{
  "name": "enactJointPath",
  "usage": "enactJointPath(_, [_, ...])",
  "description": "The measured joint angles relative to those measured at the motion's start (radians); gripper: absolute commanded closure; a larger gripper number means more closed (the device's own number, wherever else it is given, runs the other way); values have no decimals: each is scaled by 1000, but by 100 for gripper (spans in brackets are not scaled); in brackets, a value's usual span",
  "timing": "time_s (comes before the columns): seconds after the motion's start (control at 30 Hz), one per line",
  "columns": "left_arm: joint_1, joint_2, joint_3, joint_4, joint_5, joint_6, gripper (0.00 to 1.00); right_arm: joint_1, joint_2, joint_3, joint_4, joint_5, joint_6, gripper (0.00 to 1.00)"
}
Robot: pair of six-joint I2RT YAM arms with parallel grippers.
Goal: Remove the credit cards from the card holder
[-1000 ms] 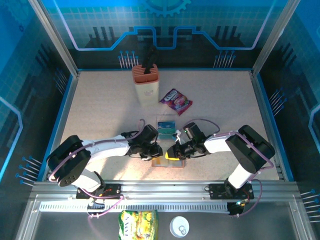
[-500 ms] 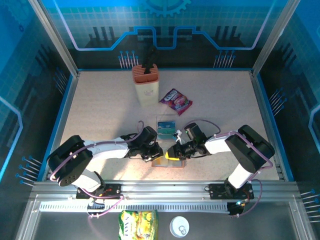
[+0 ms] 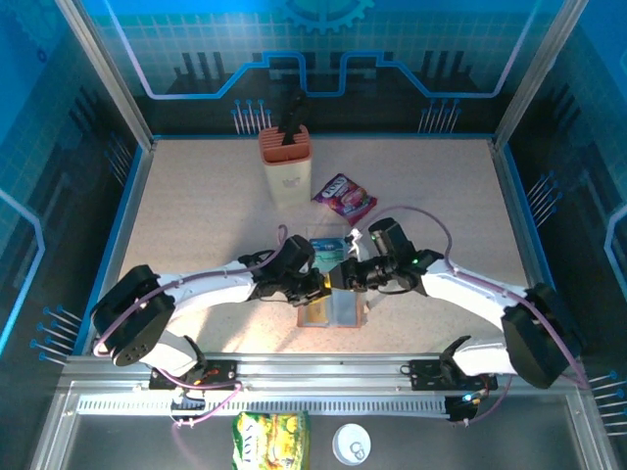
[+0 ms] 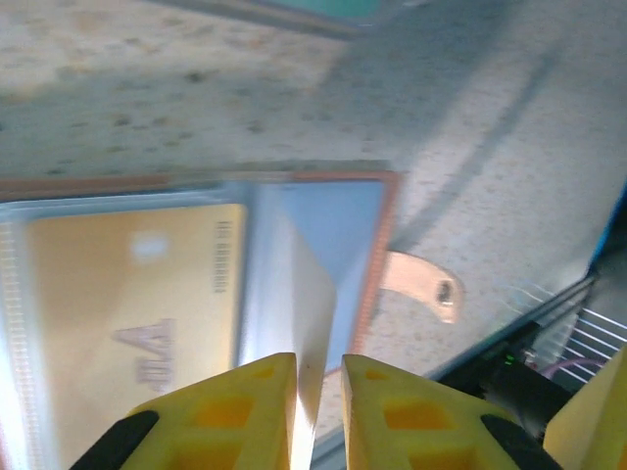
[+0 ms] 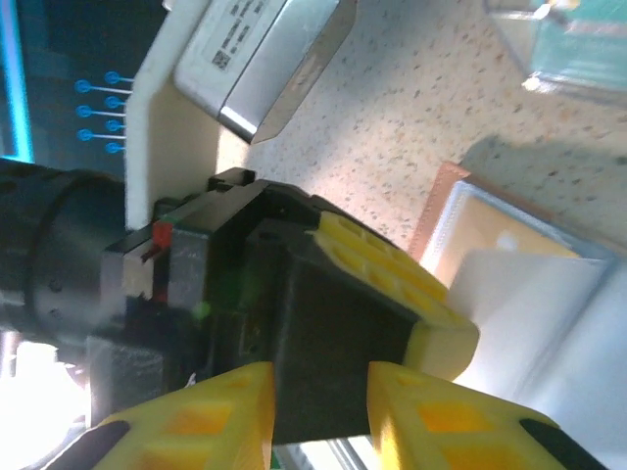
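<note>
Top external: speckled surface (image 3: 196, 215), blue-lit enclosure (image 3: 323, 59).
Left gripper (image 4: 318, 392) has a card holder (image 4: 380, 245) sleeve (image 4: 294, 284) between its parted fingers; right gripper (image 5: 318, 392) state unclear.

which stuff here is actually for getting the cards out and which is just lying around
For the job: card holder, yellow card in its sleeve, maybe the clear box with teal inside.
Lying about: knife block, purple snack packet, yellow-green packet, round white lid.

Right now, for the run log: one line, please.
left gripper: part open around sleeve | right gripper: alongside | card holder: open | yellow card: inside
</note>
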Motion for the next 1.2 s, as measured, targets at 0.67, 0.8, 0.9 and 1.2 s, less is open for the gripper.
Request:
enactJointPath(0.67, [-92,288,299,-68,35,106,55,-130,-247,37,-442,222,-108,64])
enactJointPath(0.8, [-56,211,262,-90,23,121,57,-128,-208,35,-438,218,-108,65])
enactJointPath(0.9, [-8,104,182,-100,6,130,61,-108,-154,39,-433,214,-108,65])
enactJointPath(1.2, [86,-89,-71,-109,-12,127,70,48,70,117,-359,209,-100,67])
